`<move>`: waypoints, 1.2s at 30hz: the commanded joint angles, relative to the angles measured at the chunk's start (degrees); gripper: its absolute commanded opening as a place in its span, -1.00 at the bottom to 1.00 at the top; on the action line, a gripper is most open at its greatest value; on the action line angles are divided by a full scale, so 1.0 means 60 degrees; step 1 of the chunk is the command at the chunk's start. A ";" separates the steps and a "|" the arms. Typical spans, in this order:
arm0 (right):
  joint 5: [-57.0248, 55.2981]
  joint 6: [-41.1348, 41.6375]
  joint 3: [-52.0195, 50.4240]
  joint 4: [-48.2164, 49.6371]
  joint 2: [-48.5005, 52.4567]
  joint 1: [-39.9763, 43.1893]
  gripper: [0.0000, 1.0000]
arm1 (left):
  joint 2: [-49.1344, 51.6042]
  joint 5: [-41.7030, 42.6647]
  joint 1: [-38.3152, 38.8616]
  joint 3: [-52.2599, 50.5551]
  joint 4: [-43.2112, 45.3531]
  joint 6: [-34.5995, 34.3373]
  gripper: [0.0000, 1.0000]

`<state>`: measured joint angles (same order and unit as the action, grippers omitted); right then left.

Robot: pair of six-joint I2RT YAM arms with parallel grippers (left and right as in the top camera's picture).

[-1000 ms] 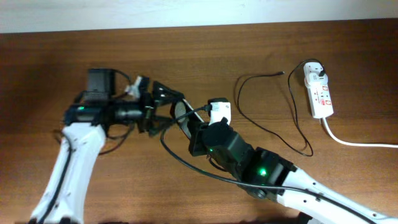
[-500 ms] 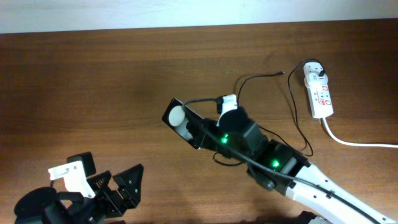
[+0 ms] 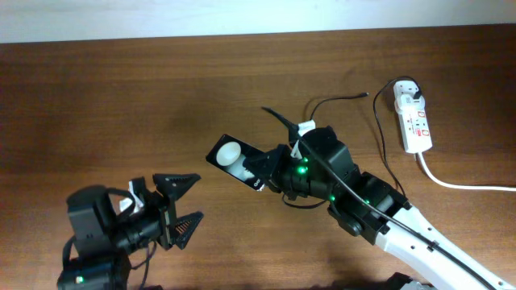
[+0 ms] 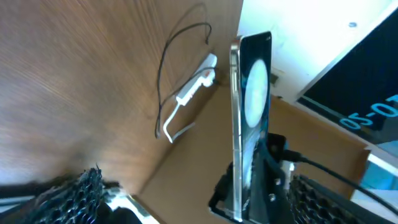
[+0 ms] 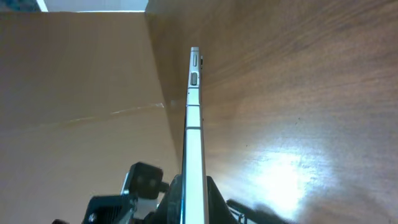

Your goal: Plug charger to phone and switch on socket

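Note:
My right gripper (image 3: 264, 172) is shut on the phone (image 3: 229, 153), a flat black slab with a white round spot, and holds it up off the table near the middle. In the right wrist view the phone (image 5: 194, 118) is edge-on between the jaws (image 5: 194, 202). In the left wrist view its face (image 4: 252, 106) stands upright. My left gripper (image 3: 185, 205) is open and empty at the lower left, pointing right toward the phone, apart from it. The charger's thin black cable (image 3: 343, 98) loops right of the phone. Its white adapter (image 3: 408, 94) sits in the socket (image 3: 418, 127).
The socket's thick white cord (image 3: 463, 186) runs off to the right edge. A pale wall borders the table's far edge. The socket and cable also show far off in the left wrist view (image 4: 194, 87).
The left gripper has pulled back to the lower left. The right arm kept the phone and held it in about the same place.

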<state>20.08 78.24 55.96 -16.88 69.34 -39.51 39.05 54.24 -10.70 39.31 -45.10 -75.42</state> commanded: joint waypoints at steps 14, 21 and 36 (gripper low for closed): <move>-0.0204 0.2229 0.0098 0.0667 0.0430 -0.1173 -0.92 | 0.1749 0.1275 -0.0047 -0.0040 0.2269 -0.2182 0.99; -0.0353 0.3304 0.0098 0.1231 0.0525 -0.1621 -0.92 | 0.1749 0.1242 -0.0047 -0.0040 0.2288 -0.2510 0.74; -0.0958 0.3901 0.0098 0.1468 0.0692 -0.1985 -0.92 | 0.1749 0.0295 0.0466 -0.0040 0.2878 -0.2769 0.14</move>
<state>14.85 101.78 55.92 -8.80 72.95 -51.05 49.41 59.42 -9.96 39.20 -27.97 -91.77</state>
